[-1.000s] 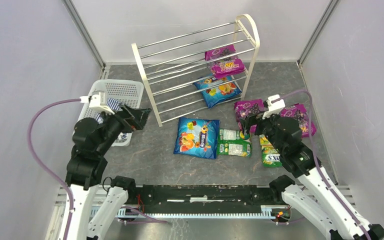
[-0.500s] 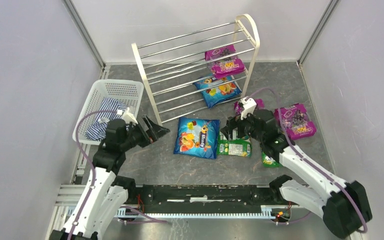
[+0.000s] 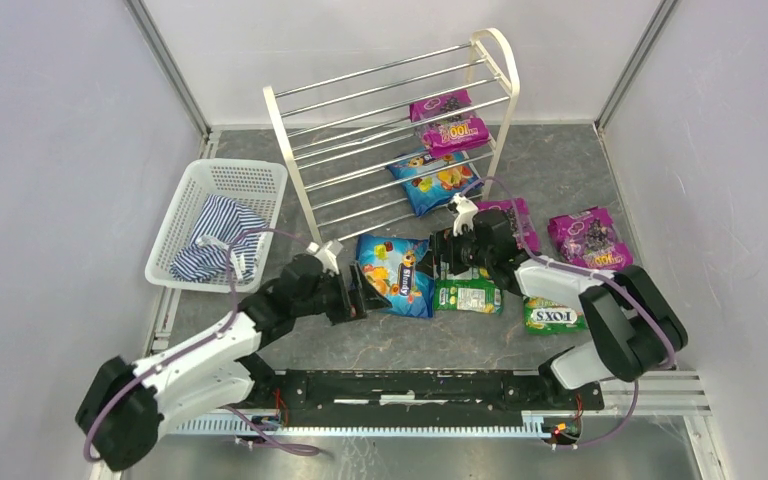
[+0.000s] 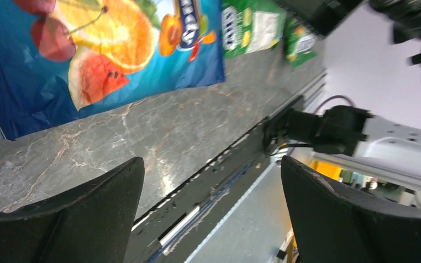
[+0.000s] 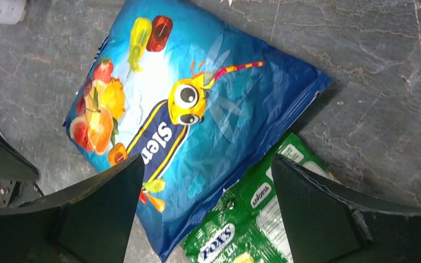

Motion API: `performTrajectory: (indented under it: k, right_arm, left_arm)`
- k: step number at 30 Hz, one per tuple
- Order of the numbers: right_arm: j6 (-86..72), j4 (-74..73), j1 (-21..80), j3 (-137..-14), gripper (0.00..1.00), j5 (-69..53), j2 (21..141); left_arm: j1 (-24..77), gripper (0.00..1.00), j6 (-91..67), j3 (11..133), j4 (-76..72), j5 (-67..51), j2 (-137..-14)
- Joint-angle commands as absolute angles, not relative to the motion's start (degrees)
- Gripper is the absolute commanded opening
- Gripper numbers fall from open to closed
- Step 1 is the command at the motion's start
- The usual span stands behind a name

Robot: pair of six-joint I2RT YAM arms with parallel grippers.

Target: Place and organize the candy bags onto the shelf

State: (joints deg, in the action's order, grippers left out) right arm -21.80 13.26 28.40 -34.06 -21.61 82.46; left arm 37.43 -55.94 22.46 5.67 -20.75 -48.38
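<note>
Top external: left pincer (image 3: 363, 298) and right pincer (image 3: 439, 257), spread, flank blue bag (image 3: 394, 273).

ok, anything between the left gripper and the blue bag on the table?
Nothing visible. Left gripper is open beside the blue bag; wrist view shows only bare table between fingers and bag.

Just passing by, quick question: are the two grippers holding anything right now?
Left gripper: open, holding nothing.
Right gripper: open, holding nothing.

Both arms stretch low and inward, left end effector (image 3: 358, 293) and right end effector (image 3: 442, 252) spread wide.
</note>
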Motion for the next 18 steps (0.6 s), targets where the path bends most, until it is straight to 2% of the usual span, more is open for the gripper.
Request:
performTrajectory:
  k: [1, 8, 11, 14, 18]
  right_arm:
    - [-22.9, 17.0, 27.8, -37.8, 0.92, -22.2, 86.0]
    - [-24.0, 19.5, 25.3, -37.9, 0.89, -22.5, 90.7]
    - [-27.4, 25.2, 25.4, -36.5, 0.83, -26.2, 93.4]
    - [-30.9, 31.7, 25.6, -34.1, 0.72, -30.0, 95.1]
    - [-35.5, 41.3, 27.5, -29.9, 0.64, -33.4, 93.9]
  left_arm:
    - [43.0, 1.0, -58.6, 23.5, 0.1, -12.9, -56.9]
    - [46.0, 0.97, -60.0, 23.4, -4.4, -9.6, -64.9]
    - [46.1, 0.9, -60.5, 22.9, -3.6, -7.9, -66.5]
    - [46.1, 0.81, -61.2, 21.7, -3.4, -6.2, -66.6]
    - [46.1, 0.76, -63.0, 19.4, -3.5, -3.7, -64.0]
